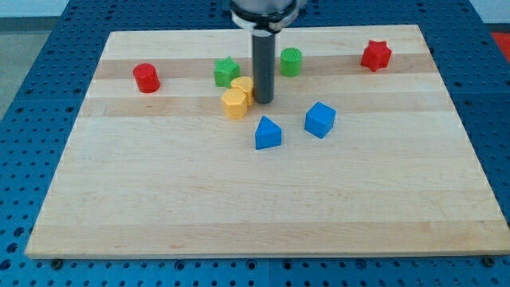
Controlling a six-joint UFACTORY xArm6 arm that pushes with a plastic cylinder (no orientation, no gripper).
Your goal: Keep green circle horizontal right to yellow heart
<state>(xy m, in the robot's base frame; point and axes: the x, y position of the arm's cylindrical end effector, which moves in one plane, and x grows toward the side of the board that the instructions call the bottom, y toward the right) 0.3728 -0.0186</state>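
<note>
Toward worktop (263, 207) top edge, centre: green circle (291, 61) up-right of yellow heart (242, 86), my tip (263, 101) touching heart's right side between them, yellow hexagon (234, 104) adjoining, green star (227, 72) beside; no hand fitted.

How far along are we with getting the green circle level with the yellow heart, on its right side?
Partly done: the green circle already lies toward the view's right of the yellow heart, but sits higher, so they aren't level. In hand: my tip rests against the heart's right side, between the two, apart from the circle. Left: bring the circle down toward the view's bottom into the heart's row.
</note>
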